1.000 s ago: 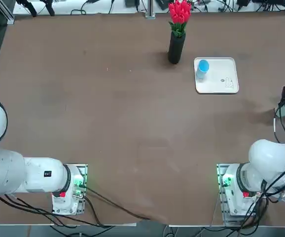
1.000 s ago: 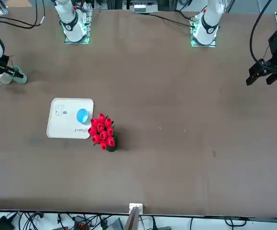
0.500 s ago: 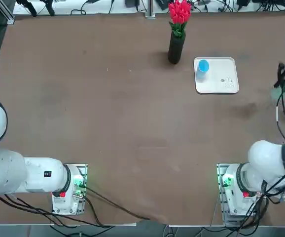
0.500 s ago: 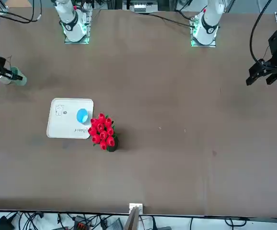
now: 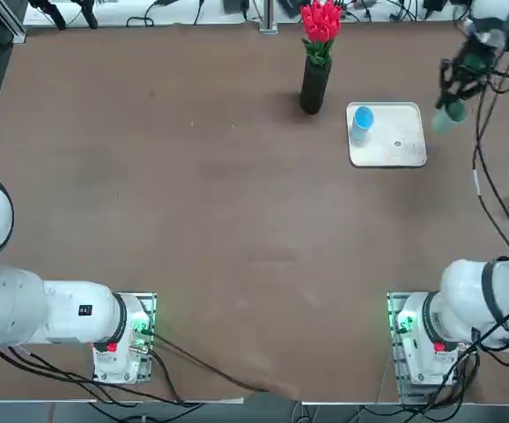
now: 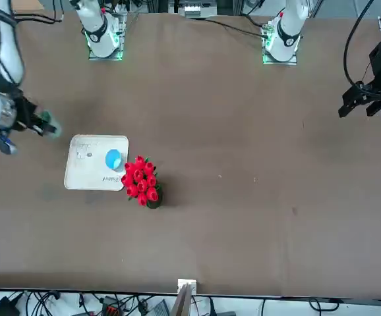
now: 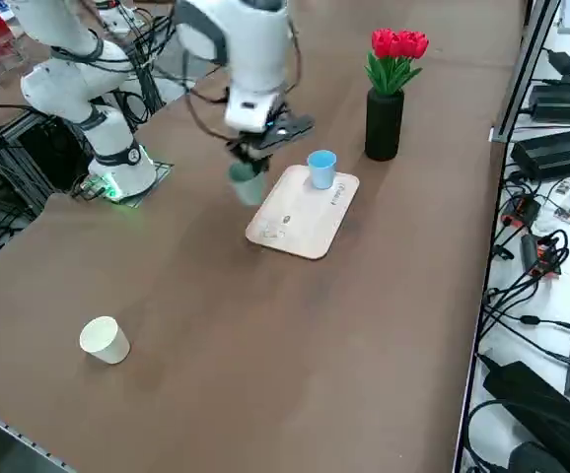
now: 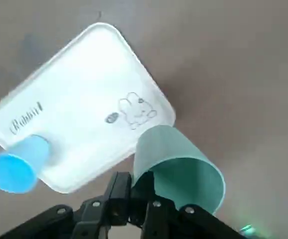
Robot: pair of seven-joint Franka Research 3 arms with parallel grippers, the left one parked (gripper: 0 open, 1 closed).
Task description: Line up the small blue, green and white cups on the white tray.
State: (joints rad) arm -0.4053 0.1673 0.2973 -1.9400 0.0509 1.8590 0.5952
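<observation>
White tray (image 5: 387, 137) lying flat near the far right part of the table (image 5: 193, 220), just right of the black vase of red tulips (image 5: 315, 57). Blue cup (image 5: 361, 119) standing upright in the tray corner nearest the vase. Right gripper (image 5: 453, 97), a second ago out at the table's right edge, now swung in beside the tray's right rim, clamped on the wall of the green cup (image 5: 446, 117) and holding it clear of the table. Means one cup placed, a second arriving, probably due next to the blue one.

White cup (image 7: 104, 340) untouched, standing on the table well apart from the tray: plain from the right side, barely caught at the overhead frame's edge. Wrist camera also showing the grip, fingers (image 8: 118, 191) pinching the green rim, plus the tray's small rabbit drawing (image 8: 136, 110).
</observation>
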